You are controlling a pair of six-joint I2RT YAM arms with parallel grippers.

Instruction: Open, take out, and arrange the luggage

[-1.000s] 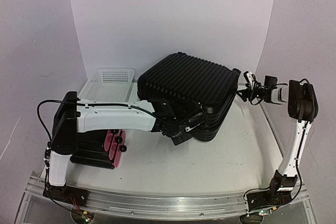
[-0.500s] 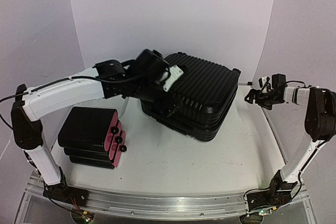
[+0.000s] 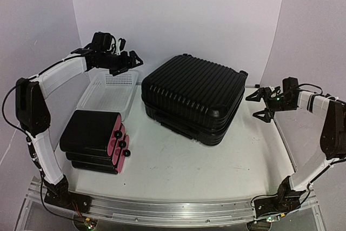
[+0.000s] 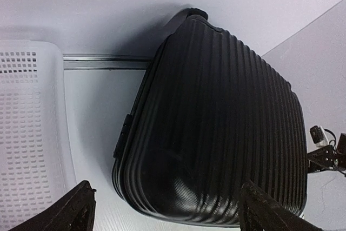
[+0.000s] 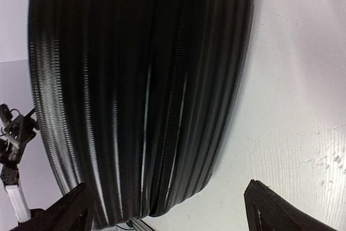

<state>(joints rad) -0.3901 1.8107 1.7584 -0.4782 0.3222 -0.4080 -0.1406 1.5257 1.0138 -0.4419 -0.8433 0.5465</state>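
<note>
The luggage (image 3: 190, 98) is a large ribbed black case lying flat and closed at the middle of the table. It fills the left wrist view (image 4: 216, 128) and the right wrist view (image 5: 135, 90). My left gripper (image 3: 132, 62) hangs raised above the white basket, left of the luggage. It is open with nothing between its fingers (image 4: 170, 215). My right gripper (image 3: 253, 106) is just off the luggage's right side, open and empty (image 5: 170, 212), with its jaws facing the zipper seam.
A white perforated basket (image 3: 108, 93) stands at the back left (image 4: 27, 133). A smaller smooth black case (image 3: 92, 136) with a pink side and black knobs lies at the front left. The table's right edge runs close by the right arm.
My left arm has swung from the luggage's front side up and back to the left, above the basket. My right gripper has risen a little and turned. Both grippers have opened wider.
</note>
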